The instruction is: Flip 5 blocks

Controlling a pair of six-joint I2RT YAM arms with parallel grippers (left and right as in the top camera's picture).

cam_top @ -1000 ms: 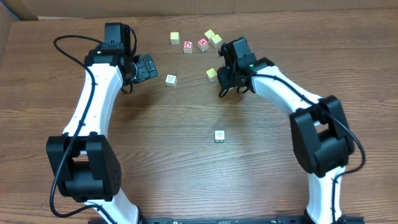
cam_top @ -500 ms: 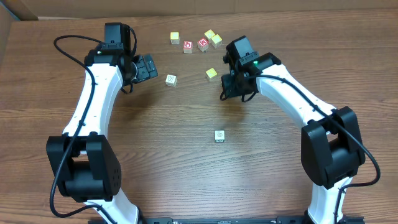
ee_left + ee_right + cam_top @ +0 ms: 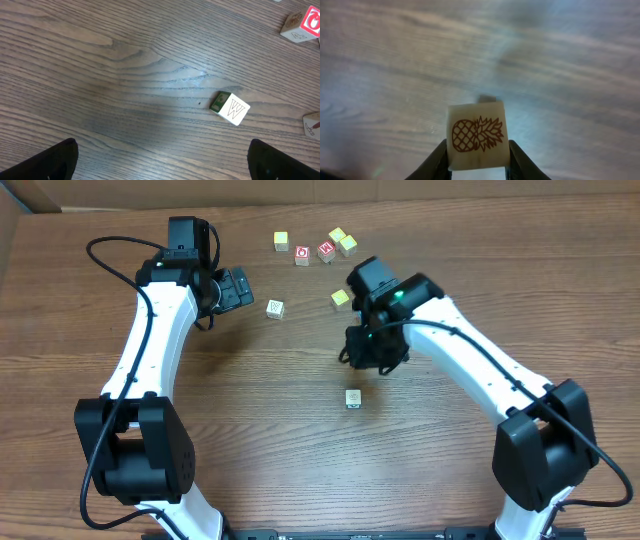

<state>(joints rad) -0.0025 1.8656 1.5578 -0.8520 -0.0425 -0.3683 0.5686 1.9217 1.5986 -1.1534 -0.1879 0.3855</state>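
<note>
pale wooden block (image 3: 477,135), brown pineapple outline on its face

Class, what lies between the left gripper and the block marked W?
Only bare wooden table lies between the left gripper and the W block; the left wrist view shows it, the overhead too.

We see a brown wood-grain table (image 3: 250,440). At 12 o'clock there's a loose row: cream block (image 3: 281,241), red cube (image 3: 302,254), second red cube (image 3: 326,251), then a touching pair of pale blocks (image 3: 346,246). Nearer centre: W block (image 3: 275,308) at 11, yellow block (image 3: 340,298) at 12. Lone block (image 3: 352,397) sits at 5, well apart.
</note>
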